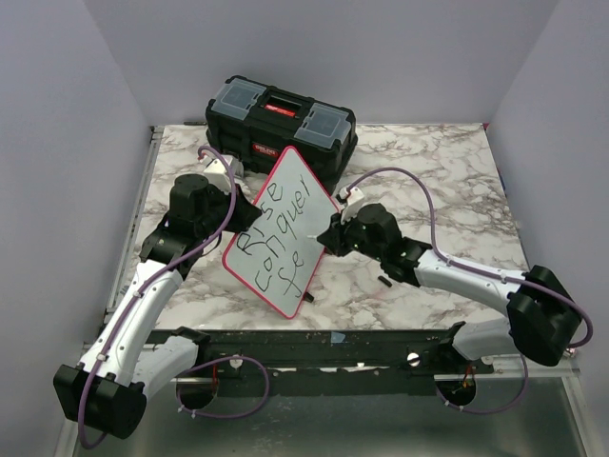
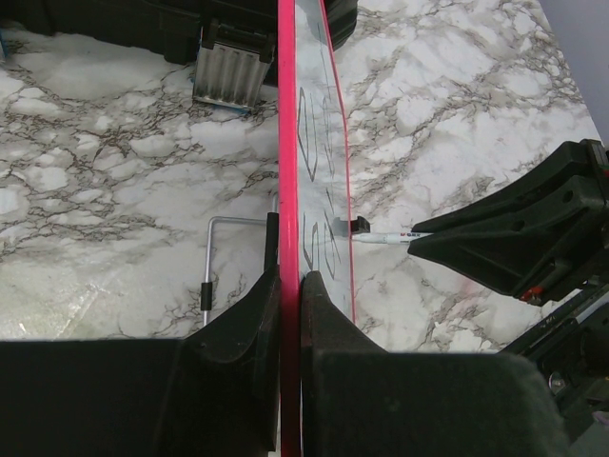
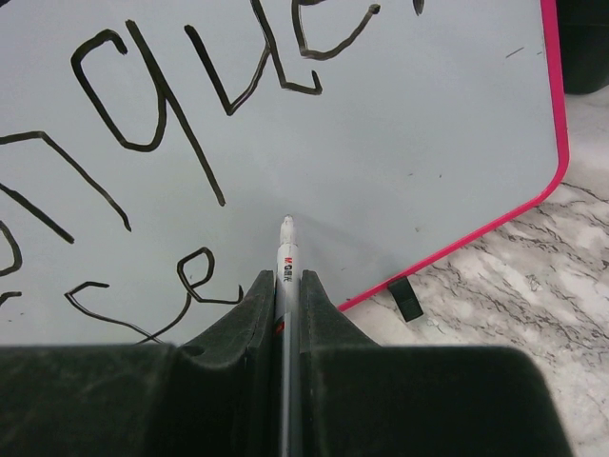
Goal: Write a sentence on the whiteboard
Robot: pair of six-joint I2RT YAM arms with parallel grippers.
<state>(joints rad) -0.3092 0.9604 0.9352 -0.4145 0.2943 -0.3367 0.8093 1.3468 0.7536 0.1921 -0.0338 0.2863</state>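
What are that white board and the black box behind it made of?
The whiteboard: glossy white face, likely coated plastic or metal, since it faintly mirrors the marker tip; pink rim looks plastic. The toolbox: matte black moulded plastic, seemingly, with translucent lid panels.

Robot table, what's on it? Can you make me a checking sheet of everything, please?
Surface: white marble-patterned table.
Job's things: whiteboard stands on edge, pink rim; sentence reads "Rise conquer fe", third line unfinished; marker tip at the board's face.
Clutter: black toolbox behind the board; small black piece by the right arm, maybe a cap.
Grippers: left gripper fingers shut on the whiteboard's rim; right gripper fingers shut on the marker.
Cables: purple cables loop along both arms.
Surroundings: plain pale walls on three sides.
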